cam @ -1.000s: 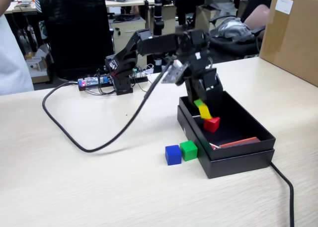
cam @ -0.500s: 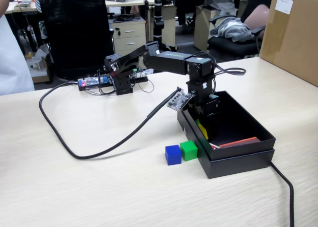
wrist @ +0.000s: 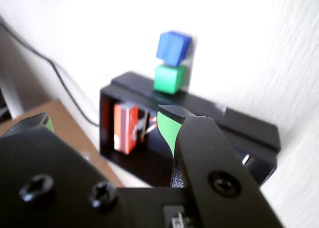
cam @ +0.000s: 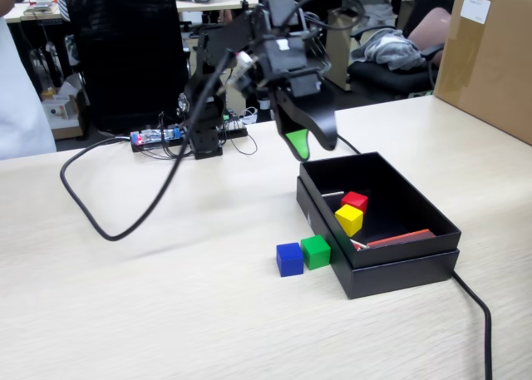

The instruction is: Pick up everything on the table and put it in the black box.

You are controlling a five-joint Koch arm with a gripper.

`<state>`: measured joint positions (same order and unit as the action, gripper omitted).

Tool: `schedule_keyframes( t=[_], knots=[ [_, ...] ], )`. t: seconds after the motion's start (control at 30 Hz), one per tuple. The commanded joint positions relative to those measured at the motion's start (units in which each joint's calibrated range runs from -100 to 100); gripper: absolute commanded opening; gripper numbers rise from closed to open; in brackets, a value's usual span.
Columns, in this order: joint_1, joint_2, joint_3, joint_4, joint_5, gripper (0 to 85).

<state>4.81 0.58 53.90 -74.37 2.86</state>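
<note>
1. The gripper [cam: 309, 147] is up in the air, above the far left corner of the black box [cam: 399, 268] in the fixed view.
2. Its jaws are open and hold nothing. Green pads show on the inside of the jaws.
3. The red cube [cam: 354, 201] and the yellow cube [cam: 349, 219] sit inside the black box, touching each other, lower than the jaws and to their right.
4. A red strip [cam: 401, 239] lies in the box at its near end.
5. The green cube [cam: 316, 251] sits on the table [cam: 125, 313], right against the left wall of the box.
6. The blue cube [cam: 289, 259] sits just left of the green cube.
7. In the wrist view, the green cube [wrist: 169, 78] and blue cube [wrist: 173, 47] are far past the jaws, outside the box [wrist: 249, 130].
8. A black cable [cam: 125, 222] loops over the table on the left.
</note>
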Motion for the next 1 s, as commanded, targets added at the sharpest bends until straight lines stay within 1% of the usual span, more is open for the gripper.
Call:
schedule_keyframes(
  t=[0.0,0.17,0.3,0.53,0.83,0.9,0.97],
  knots=[
    [-2.15,-1.1,-0.68,0.03,-1.42,43.0],
    [-3.37,16.11,5.57,0.12,-1.32,44.4],
    [-2.88,28.05,12.64,0.12,-1.07,44.4],
    [-1.61,35.05,13.1,0.12,-0.44,44.4],
    [-1.66,43.19,16.09,0.12,-0.29,44.3],
    [-1.76,44.8,16.18,0.12,-0.29,41.6],
    [-1.76,45.14,15.91,0.12,-0.29,32.3]
  ],
)
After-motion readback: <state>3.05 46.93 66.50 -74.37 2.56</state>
